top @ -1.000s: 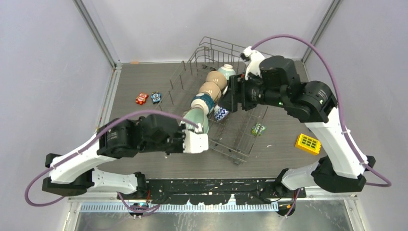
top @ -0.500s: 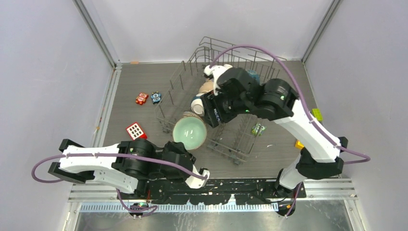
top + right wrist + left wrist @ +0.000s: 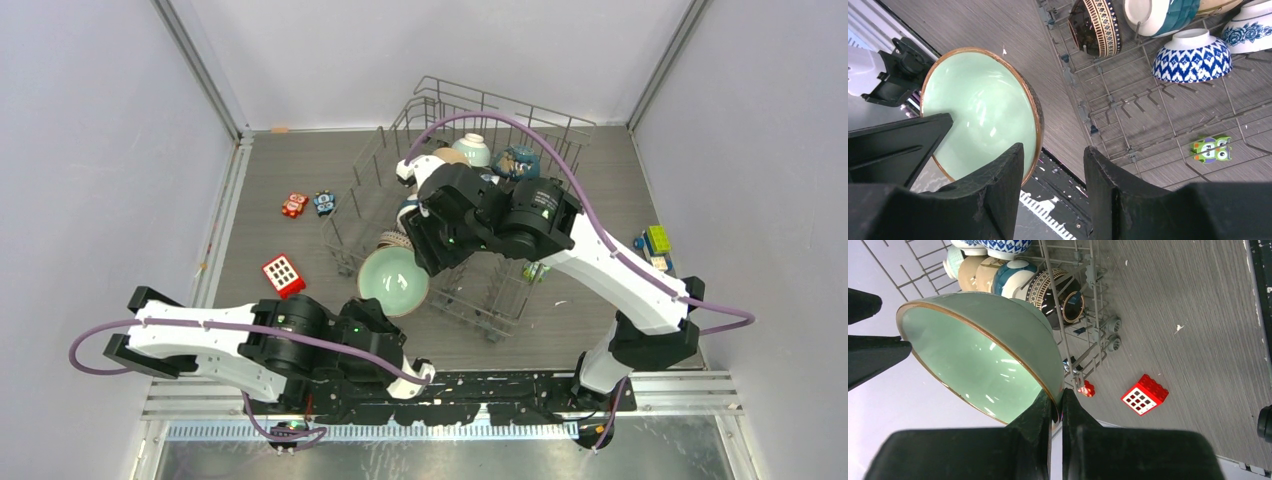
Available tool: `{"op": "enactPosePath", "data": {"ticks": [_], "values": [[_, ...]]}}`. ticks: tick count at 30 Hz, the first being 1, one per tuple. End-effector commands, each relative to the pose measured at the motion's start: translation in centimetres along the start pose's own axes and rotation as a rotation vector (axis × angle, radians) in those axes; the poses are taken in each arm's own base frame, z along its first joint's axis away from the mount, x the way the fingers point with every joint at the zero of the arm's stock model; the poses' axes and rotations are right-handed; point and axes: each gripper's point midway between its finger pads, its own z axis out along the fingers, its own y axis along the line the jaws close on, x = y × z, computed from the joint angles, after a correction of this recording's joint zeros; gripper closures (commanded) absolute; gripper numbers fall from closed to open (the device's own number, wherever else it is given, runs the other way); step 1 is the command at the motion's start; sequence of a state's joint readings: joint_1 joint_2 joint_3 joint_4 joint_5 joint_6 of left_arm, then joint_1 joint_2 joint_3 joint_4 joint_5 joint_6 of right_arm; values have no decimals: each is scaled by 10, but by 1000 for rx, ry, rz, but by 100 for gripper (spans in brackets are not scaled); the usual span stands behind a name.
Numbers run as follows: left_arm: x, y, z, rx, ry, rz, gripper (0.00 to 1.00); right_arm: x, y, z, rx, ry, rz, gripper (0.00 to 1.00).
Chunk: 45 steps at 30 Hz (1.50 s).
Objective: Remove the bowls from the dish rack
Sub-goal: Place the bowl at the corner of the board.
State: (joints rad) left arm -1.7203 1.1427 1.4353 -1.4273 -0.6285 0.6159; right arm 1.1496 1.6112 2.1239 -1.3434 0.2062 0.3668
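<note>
Left gripper (image 3: 1058, 407) clamps the rim of the mint green round ceramic bowl (image 3: 983, 355), held aloft just off the grey wire dish rack's (image 3: 505, 103) near-left edge. Right gripper (image 3: 1053, 170) hangs beside that rim, jaws parted, empty. A nudge from it could twist the thinly pinched bowl loose.

Mint green bowl (image 3: 983, 355), glossy, thin brown-gold rim, in the black left gripper (image 3: 1057, 412). Beyond the black right gripper (image 3: 1053, 165), in the grey wire rack (image 3: 1082, 111): dark bowl (image 3: 1095, 25) with tan geometric bands, white-teal bowl (image 3: 1158, 15), blue-white zigzag bowl (image 3: 1192, 57), white bowl (image 3: 1250, 35) with blue flowers. Green owl figure (image 3: 1211, 149) to its right. Red block (image 3: 1145, 395) with white squares left of the left gripper, on the grey wood-grain table (image 3: 1188, 315).
</note>
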Motion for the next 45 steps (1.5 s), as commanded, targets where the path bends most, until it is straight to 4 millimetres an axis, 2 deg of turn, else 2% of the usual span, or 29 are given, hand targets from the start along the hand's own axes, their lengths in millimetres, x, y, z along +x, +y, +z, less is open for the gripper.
{"op": "enactPosePath", "data": {"ticks": [1,11,16,20,22,23,26,29,30,31,33,38,42,45], "values": [[5,15,-8,-64,21,13,100,-5,0,11,12,-20,-15,49],[3,17,-10,-69,7,1,100,4,9,25,2,19,-26,58],[3,17,-11,-72,2,-21,100,8,12,30,4,34,-29,74],[4,22,-12,-102,-5,-54,100,8,12,29,10,26,-26,98],[3,26,-13,-131,-8,-76,99,7,11,27,13,19,-20,99],[4,30,-15,-150,-12,-93,94,6,10,26,17,16,-16,99],[2,41,-19,-221,-44,-158,53,3,4,20,43,-16,-3,99],[1,58,-25,-326,-83,-249,26,-3,-11,7,94,-79,21,99],[0,65,-28,-368,-97,-286,7,-4,-17,2,113,-101,31,99],[-1,72,-30,-413,-107,-325,1,-5,-23,-3,136,-123,42,99],[-4,86,-35,-496,-133,-412,0,-6,-36,-11,178,-163,66,99],[-21,102,-43,-538,-264,-603,0,-1,-78,-30,289,-276,170,99],[-33,111,-50,-567,-467,-901,0,3,-97,-40,292,-370,269,99],[-36,124,-56,-542,-654,-1215,0,7,-105,-42,292,-418,321,99]]}}
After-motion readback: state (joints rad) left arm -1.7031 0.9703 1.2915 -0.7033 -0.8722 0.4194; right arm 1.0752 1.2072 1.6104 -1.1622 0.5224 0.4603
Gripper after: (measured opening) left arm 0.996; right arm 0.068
